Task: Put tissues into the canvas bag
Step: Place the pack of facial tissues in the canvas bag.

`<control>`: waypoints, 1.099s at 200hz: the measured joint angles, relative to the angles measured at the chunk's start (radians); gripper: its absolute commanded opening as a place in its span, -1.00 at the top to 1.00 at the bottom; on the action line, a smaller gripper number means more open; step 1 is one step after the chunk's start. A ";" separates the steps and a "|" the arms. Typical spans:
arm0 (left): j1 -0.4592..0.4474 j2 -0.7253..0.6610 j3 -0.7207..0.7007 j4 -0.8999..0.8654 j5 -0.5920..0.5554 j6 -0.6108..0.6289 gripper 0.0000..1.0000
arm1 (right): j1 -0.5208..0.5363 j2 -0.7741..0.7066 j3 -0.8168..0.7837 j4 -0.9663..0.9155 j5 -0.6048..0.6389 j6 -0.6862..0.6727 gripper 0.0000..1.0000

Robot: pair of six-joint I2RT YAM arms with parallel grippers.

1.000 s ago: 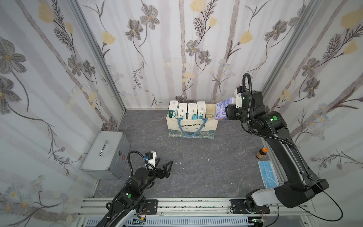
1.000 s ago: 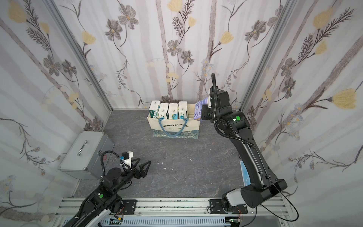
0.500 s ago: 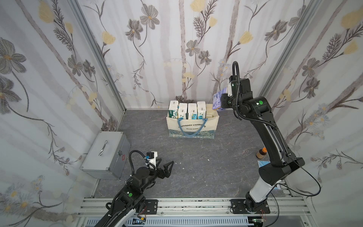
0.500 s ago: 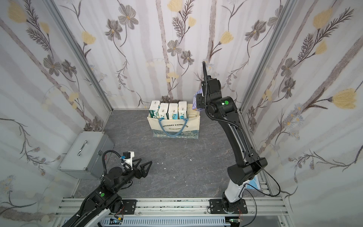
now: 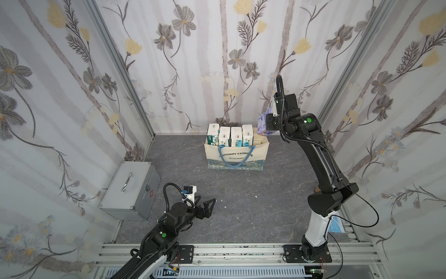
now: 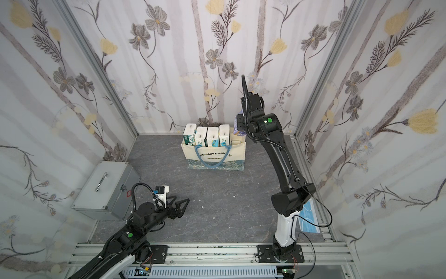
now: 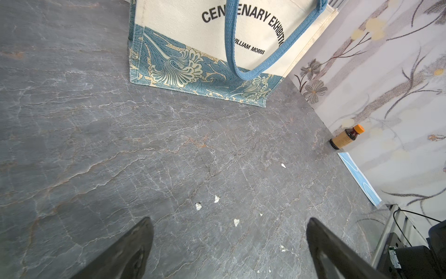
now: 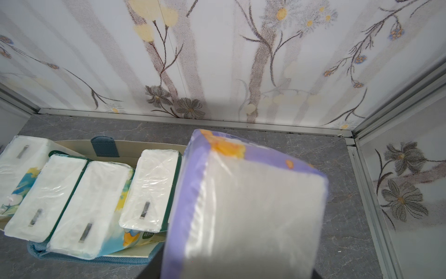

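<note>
Four packs of tissues (image 5: 228,136) stand on end, side by side, in the canvas bag (image 5: 260,154) at the back of the worktop (image 5: 241,205); a fifth, the lavender pack (image 8: 241,205), hangs in the right pincer (image 5: 271,122) just above the bag's free end, next to the last of the row; the pincer is clamped on it (its fingers are only partly in view, so I cannot say just where they bite). From the glossy, crinkled film I would judge the pack light and soft, apt to dent under a squeeze and to slide a little in a grip; better to hold it across its narrow sides near the middle, firmly but not hard, and lower it end-first so it slips in beside its neighbours and does not catch the cloth rim. The left pincer (image 7: 229,219) is spread wide and empty, low over the bare worktop near the front. On the bag, arched black letters partly crossed by the blue strap (image 7: 241,60) read "CENTENARY EXHIBITION"; smaller beneath, "WILLIAM MORRIS"; the print on the packs is too small to read.
</note>
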 measured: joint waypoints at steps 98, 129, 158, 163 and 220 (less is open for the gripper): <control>0.000 -0.001 0.000 0.000 0.004 -0.007 -1.00 | 0.000 0.089 0.009 -0.046 -0.051 0.034 -0.03; 0.000 -0.004 0.000 0.000 0.004 -0.007 -1.00 | 0.002 0.098 0.011 -0.072 -0.061 0.044 -0.05; 0.000 -0.004 0.001 0.000 0.004 -0.007 -1.00 | 0.003 0.108 0.013 -0.086 -0.063 0.052 -0.11; 0.000 -0.004 0.001 0.000 0.004 -0.007 -1.00 | 0.003 0.109 0.013 -0.087 -0.063 0.052 -0.13; 0.000 -0.003 0.001 0.000 0.004 -0.008 -1.00 | 0.001 0.167 0.103 -0.125 -0.089 0.051 -0.47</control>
